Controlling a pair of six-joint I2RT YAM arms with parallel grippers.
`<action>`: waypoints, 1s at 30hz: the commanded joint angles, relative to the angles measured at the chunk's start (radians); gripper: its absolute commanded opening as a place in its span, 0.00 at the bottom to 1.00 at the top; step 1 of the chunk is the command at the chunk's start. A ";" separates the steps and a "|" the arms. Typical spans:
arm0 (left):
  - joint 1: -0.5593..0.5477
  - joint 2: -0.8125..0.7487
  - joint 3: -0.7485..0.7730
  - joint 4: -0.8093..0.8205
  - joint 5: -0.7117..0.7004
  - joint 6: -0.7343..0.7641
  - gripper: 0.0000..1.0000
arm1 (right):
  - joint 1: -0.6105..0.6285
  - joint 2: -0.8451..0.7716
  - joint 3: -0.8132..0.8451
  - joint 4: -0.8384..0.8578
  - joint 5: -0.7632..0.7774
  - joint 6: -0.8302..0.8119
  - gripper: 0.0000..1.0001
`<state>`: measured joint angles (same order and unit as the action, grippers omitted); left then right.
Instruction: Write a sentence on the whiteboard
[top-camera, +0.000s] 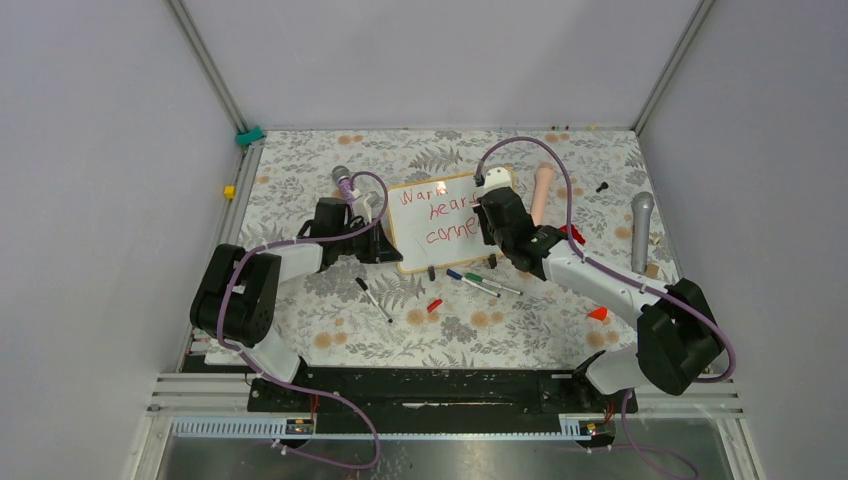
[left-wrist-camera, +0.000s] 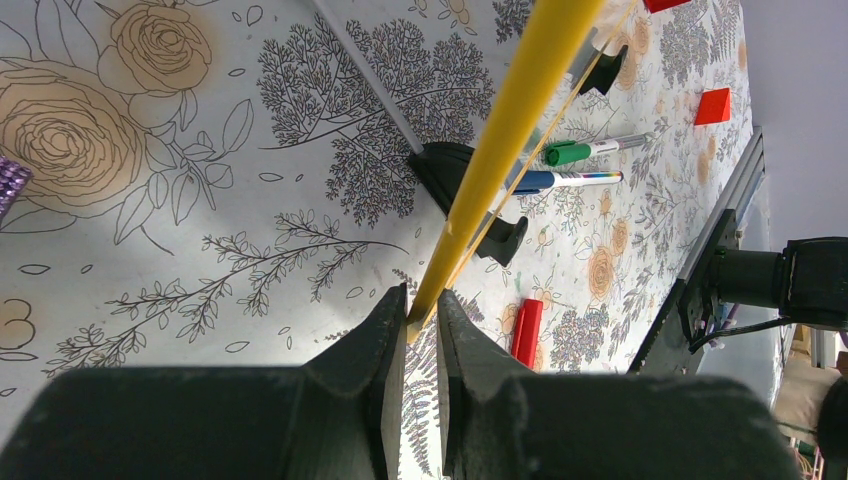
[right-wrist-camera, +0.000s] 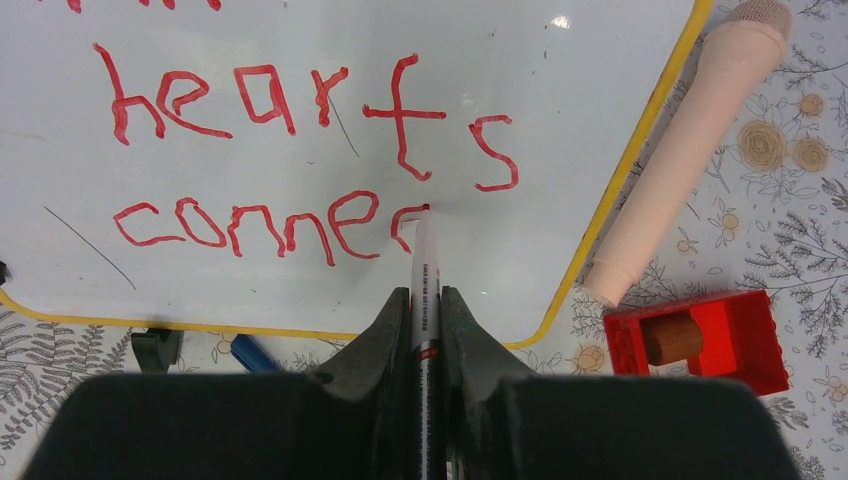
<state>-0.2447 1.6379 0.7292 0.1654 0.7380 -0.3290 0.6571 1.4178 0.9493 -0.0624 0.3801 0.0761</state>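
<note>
The whiteboard (top-camera: 410, 255) lies tilted at the middle of the floral table. Its yellowish frame edge (left-wrist-camera: 500, 130) runs between the fingers of my left gripper (left-wrist-camera: 420, 300), which is shut on it at the board's left side (top-camera: 375, 235). The sentence (right-wrist-camera: 300, 160) is in red: "Warm" at the top, "hearts" below it, then "connec". My right gripper (right-wrist-camera: 427, 295) is shut on a red marker (right-wrist-camera: 425, 260). Its tip touches the board (right-wrist-camera: 580, 90) at the top of the last "c". From above, the right gripper (top-camera: 497, 225) covers the ends of the lines.
A pink microphone-shaped thing (right-wrist-camera: 690, 150) lies just right of the board, with a red block holding a wooden peg (right-wrist-camera: 700, 340) beside it. Blue and green markers (top-camera: 480, 283), a black marker (top-camera: 373, 298) and a red cap (top-camera: 433, 305) lie in front. A grey microphone (top-camera: 641, 230) lies at the right.
</note>
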 joint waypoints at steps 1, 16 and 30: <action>0.007 0.005 0.033 0.014 -0.035 0.011 0.01 | -0.013 -0.022 0.026 0.023 -0.008 0.002 0.00; 0.008 0.007 0.033 0.016 -0.035 0.010 0.01 | -0.013 -0.123 -0.057 0.030 -0.104 0.046 0.00; 0.008 0.006 0.033 0.018 -0.033 0.010 0.00 | -0.013 -0.052 -0.052 -0.007 -0.096 0.056 0.00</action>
<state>-0.2447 1.6379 0.7292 0.1654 0.7372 -0.3290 0.6510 1.3617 0.8921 -0.0742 0.2859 0.1223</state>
